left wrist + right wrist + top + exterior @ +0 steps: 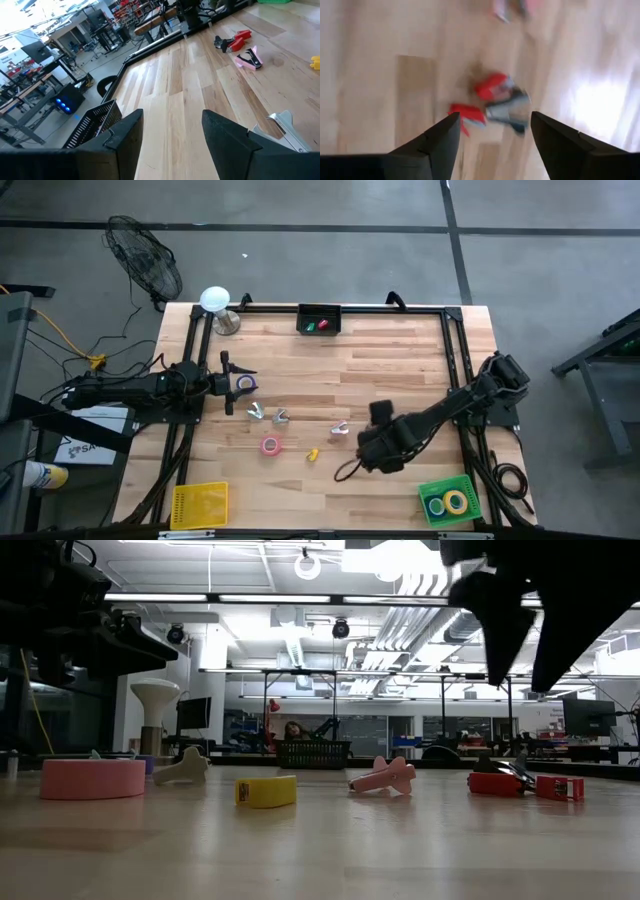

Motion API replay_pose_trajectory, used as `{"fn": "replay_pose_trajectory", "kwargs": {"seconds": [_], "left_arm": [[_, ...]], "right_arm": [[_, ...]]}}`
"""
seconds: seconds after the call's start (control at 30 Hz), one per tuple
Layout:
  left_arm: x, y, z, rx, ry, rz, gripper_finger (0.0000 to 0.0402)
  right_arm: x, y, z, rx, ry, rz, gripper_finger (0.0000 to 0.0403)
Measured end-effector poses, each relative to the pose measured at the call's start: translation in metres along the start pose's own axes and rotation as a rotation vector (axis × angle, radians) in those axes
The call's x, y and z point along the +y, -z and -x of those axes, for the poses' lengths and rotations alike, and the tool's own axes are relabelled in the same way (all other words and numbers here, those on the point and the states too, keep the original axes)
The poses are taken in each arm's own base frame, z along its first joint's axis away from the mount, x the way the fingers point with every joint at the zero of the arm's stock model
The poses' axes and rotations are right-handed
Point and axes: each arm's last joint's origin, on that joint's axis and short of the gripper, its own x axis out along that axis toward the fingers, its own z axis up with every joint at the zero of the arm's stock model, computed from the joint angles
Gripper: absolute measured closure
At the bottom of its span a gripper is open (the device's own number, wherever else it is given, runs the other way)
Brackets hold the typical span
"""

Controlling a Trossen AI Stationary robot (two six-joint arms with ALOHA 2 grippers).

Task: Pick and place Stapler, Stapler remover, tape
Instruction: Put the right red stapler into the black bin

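My left gripper (235,383) (172,135) is open near the table's left side. A purplish-blue tape roll (246,383) lies by its fingertips and is hidden from the left wrist view. My right gripper (365,448) (492,130) (520,625) hangs open above red stapler parts (495,97) (500,783) that lie flat on the wood, and it touches nothing. A pink tape roll (270,445) (92,778), a pink staple remover (340,428) (248,59) and a small yellow piece (312,453) (265,790) rest on the table between the arms.
Two silver claw pieces (255,412) (280,417) lie near the left gripper. A green basket (447,500) with tape rolls sits at the near right corner. A yellow basket (200,505) is at the near left, and a black basket (320,320) stands at the far edge beside a white stand (215,302).
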Motion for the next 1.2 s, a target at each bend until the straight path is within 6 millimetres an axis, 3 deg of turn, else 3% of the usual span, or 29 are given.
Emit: {"fn": "replay_pose_trajectory", "kwargs": {"seconds": [0.27, 0.57, 0.83, 1.2], "left_arm": [[0.0, 0.0, 0.0, 0.0, 0.0, 0.0, 0.0204], [0.0, 0.0, 0.0, -0.001, 0.0, 0.0, 0.0204], [0.0, 0.0, 0.0, 0.0, 0.0, 0.0, 0.0204], [0.0, 0.0, 0.0, 0.0, 0.0, 0.0, 0.0204]], "right_arm": [[0.006, -0.002, -0.003, -0.003, -0.085, 0.249, 0.0166], [0.021, -0.002, -0.04, 0.181, -0.145, 0.536, 0.0166], [0.025, -0.003, -0.053, 0.213, -0.137, 0.64, 0.0167], [0.018, -0.006, -0.056, 0.209, -0.151, 0.727, 0.0167]]}}
